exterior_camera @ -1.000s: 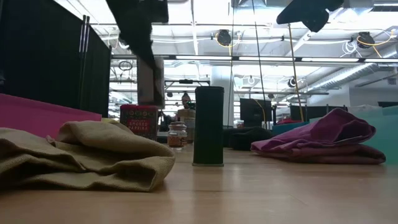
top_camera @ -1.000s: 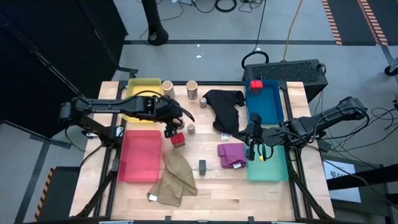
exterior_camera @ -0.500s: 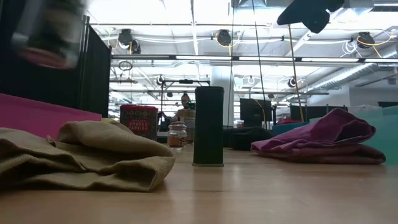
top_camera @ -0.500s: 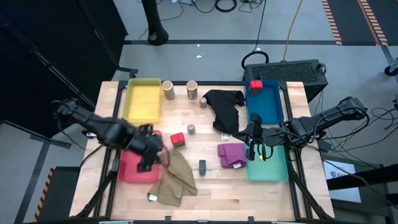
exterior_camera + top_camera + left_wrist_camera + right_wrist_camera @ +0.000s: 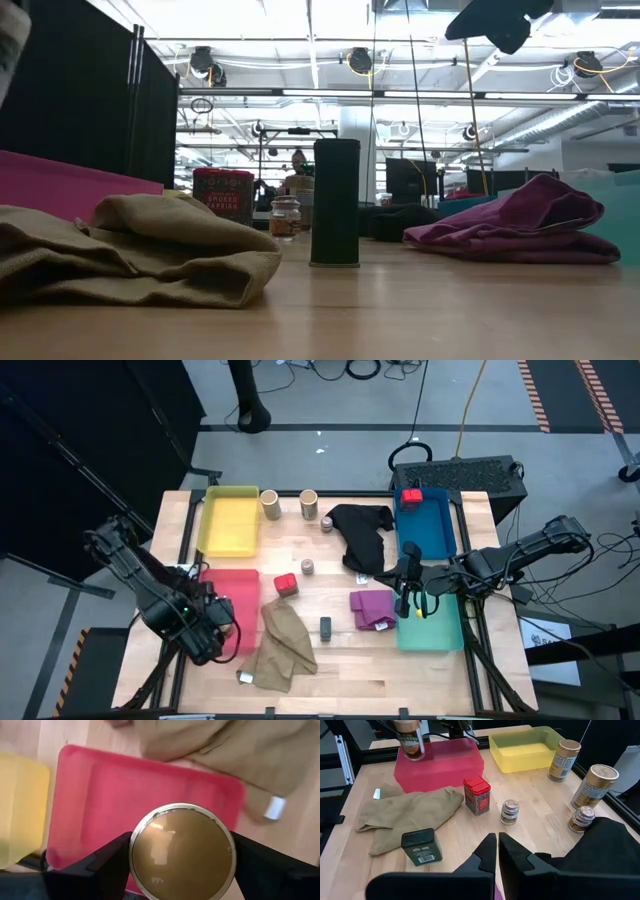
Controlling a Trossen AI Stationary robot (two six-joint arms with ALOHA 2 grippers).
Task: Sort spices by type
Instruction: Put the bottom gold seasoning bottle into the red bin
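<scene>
Red tray [image 5: 225, 585]: near the table's left edge, khaki cloth [image 5: 283, 645] just beside it. Yellow tray [image 5: 229, 520]: behind the red one. Left gripper [image 5: 182, 852]: above the red tray, jaws clamped on a tan cylinder [image 5: 182, 851], one finger [image 5: 107, 862] each side. Right gripper [image 5: 497, 851]: jaws together, by the purple cloth [image 5: 372, 608]. Red box [image 5: 476, 795], dark block [image 5: 421, 847], grey jar [image 5: 509, 812]: mid-table.

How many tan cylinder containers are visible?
3: two stand beside the yellow tray; one is held by the left claw above the red tray. Cloths may hide others.
</scene>
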